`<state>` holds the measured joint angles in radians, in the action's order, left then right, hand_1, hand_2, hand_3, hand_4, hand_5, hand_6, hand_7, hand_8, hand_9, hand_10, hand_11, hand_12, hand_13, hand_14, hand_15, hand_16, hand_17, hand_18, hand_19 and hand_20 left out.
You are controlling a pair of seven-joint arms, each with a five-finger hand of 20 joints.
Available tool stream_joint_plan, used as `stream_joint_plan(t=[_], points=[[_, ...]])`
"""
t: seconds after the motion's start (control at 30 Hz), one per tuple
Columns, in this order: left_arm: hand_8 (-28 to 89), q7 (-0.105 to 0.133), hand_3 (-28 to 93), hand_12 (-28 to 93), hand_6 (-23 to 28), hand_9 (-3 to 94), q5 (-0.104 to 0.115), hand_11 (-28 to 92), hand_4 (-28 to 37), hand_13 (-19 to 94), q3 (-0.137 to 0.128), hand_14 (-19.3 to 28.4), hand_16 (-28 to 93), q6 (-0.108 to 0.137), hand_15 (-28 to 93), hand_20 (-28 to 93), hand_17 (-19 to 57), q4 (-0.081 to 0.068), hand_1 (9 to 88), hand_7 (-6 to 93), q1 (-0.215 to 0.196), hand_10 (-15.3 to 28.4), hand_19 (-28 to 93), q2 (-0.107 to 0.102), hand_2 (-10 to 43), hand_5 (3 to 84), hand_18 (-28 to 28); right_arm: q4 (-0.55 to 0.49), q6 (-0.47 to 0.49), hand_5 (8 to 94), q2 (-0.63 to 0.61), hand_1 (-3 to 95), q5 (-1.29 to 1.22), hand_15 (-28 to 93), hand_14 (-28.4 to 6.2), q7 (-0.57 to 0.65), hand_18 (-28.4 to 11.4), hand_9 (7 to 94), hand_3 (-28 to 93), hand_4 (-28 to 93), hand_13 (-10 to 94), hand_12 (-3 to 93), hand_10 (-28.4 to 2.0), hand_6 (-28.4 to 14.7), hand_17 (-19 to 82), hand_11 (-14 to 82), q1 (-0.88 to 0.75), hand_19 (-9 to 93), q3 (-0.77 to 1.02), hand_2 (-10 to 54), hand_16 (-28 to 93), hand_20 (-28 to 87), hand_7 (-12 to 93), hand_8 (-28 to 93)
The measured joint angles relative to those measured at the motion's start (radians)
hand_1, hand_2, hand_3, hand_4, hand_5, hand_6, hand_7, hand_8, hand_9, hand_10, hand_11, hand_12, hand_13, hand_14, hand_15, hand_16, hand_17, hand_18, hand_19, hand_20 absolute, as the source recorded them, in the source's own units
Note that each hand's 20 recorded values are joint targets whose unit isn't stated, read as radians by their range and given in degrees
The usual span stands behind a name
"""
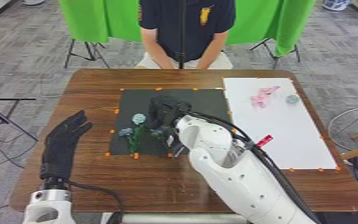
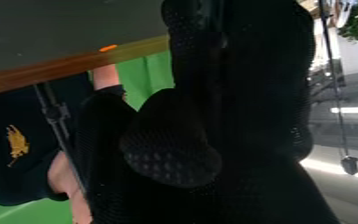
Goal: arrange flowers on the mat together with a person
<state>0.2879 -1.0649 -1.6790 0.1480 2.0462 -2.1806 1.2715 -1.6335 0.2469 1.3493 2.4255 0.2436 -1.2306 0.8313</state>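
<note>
My right hand [image 1: 168, 111] is over the middle of the black mat [image 1: 202, 97]. A blue-grey flower [image 1: 139, 119] and a second blue-grey flower [image 1: 126, 132] lie with green stems on the mat's left part; another bluish bloom [image 1: 158, 134] is close beside my right hand, partly hidden by it. On the white mat [image 1: 286, 135] lie a pink flower [image 1: 262, 97] and a pale green-blue flower [image 1: 292, 99]. At the table's left side, my left hand [image 1: 62, 150] is open, with half-bent fingers. The right wrist view shows my right hand [image 2: 238, 115] close up; whatever lies under it is hidden.
Orange markers [image 1: 136, 156] dot the edges of both mats on the brown table [image 1: 95, 175]. A red object [image 1: 264, 140] shows beside my right forearm, over the white mat. The right arm crosses the table's front part.
</note>
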Motion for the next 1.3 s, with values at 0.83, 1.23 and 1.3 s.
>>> stream_joint_plan(t=[0.83, 1.23, 1.3], points=[[-6, -0.008, 63, 19, 3.0, 35.6, -0.001, 17, -22.4, 32, -0.001, 15.2, 7, -0.004, 17, 17, 2.2, 0.007, 23.7, 16.1, -0.010, 11.0, 5, 0.011, -6.4, 42.3, 11.6, -0.001, 0.012, 65.3, -0.027, 39.3, 0.031, 60, -1.4, -0.002, -11.1, 83.7, 69, -25, 93, 21.6, -12.3, 1.9, 70, 21.8, 0.012, 93, 0.007, -9.5, 32, 54, 15, -10], [-6, -0.012, 63, 20, 3.0, 35.6, -0.001, 17, -22.4, 31, -0.001, 15.2, 8, -0.005, 17, 17, 2.1, 0.008, 23.7, 16.2, -0.010, 11.0, 5, 0.013, -6.5, 42.3, 11.6, -0.009, -0.022, 65.9, -0.031, 39.8, 0.024, 60, -1.6, -0.003, -11.3, 83.8, 69, -24, 93, 21.3, -12.4, 2.1, 70, 21.7, 0.029, 93, 0.033, -9.5, 32, 54, 15, -10], [-6, -0.012, 63, 20, 3.0, 35.6, -0.001, 17, -22.4, 31, -0.001, 15.2, 7, -0.005, 17, 17, 2.2, 0.008, 23.7, 16.2, -0.009, 11.0, 5, 0.013, -6.5, 42.3, 11.6, -0.009, -0.026, 66.1, -0.032, 39.8, 0.022, 60, -1.6, -0.004, -11.3, 83.9, 69, -23, 93, 21.3, -12.4, 2.1, 70, 21.8, 0.032, 93, 0.033, -9.5, 32, 54, 16, -10]])
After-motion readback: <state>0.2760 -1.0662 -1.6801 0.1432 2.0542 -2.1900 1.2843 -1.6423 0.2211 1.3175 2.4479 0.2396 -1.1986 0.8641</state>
